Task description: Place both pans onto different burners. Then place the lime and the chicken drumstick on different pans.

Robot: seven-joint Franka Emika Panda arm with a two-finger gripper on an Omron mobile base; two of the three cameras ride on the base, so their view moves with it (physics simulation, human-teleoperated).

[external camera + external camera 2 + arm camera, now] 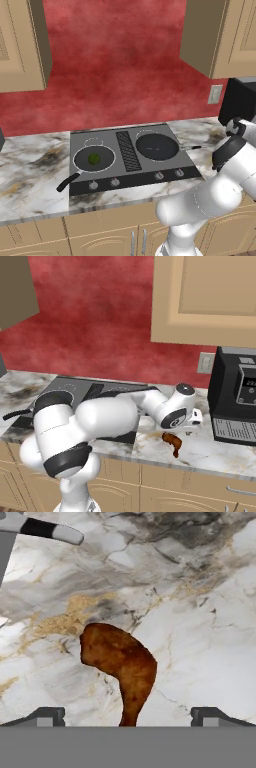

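Bench: marbled stone surface running the width of the kitchen, carrying a grey cooktop with a central grille.

Left pan: seated on the front-left burner of the cooktop, its long black handle pointing off the front-left corner over the bench. The lime lies inside it, near the middle.

Right pan: seated on the right-hand burner, nothing visible inside, its thin handle reaching rightward towards the arm.

Coffee machine: a dark appliance on the bench at the far right, well apart from the cooktop.

Pincer: the hand hangs over the bench to the right of the cooktop, between cooktop and coffee machine, pointing down at the stone. Jaws stand wide apart, one fingertip at each side of the hand view; nothing is held.

Chicken drumstick: lies flat on the bare bench directly beneath the hand. In the hand view its thick end sits in the middle and its tapered end runs down to a point between the two fingertips, clear of both. In the right base view it lies just below and in front of the hand, near the bench's front edge. Not in either pan.
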